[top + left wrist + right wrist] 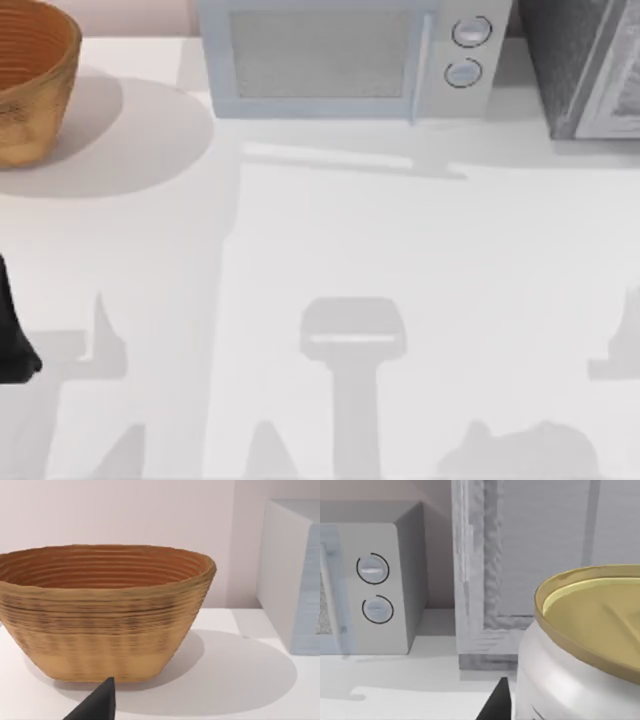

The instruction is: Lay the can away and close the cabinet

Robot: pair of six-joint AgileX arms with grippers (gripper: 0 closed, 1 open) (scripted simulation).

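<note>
Can (580,655) is sitting right up against the right wrist camera, gold top (595,610) tilted toward the lens, white body below it. A dark mark is peeking at the bottom of the body, unreadable. No brand or writing legible anywhere on it.

A dark fingertip (495,702) of the right gripper is showing just beside the can at about 7 o'clock from it. Can't tell whether the jaws are clamped on the can or how wide they are standing.

Behind the can the grey cabinet (485,580) is standing, its frame edge facing the camera; it is sitting at 2 o'clock on the table (400,260) in the top view. The microwave (340,55) is sitting at 12 o'clock, just left of the cabinet, with two round knobs (467,50) on its right panel, unlabelled.

Left arm (12,330) is sitting at 9 o'clock at the table edge. One dark fingertip (97,705) is pointing toward the basket (100,610), which is standing at 10 o'clock, ribbed and tan. Left jaw opening: can't tell either.
</note>
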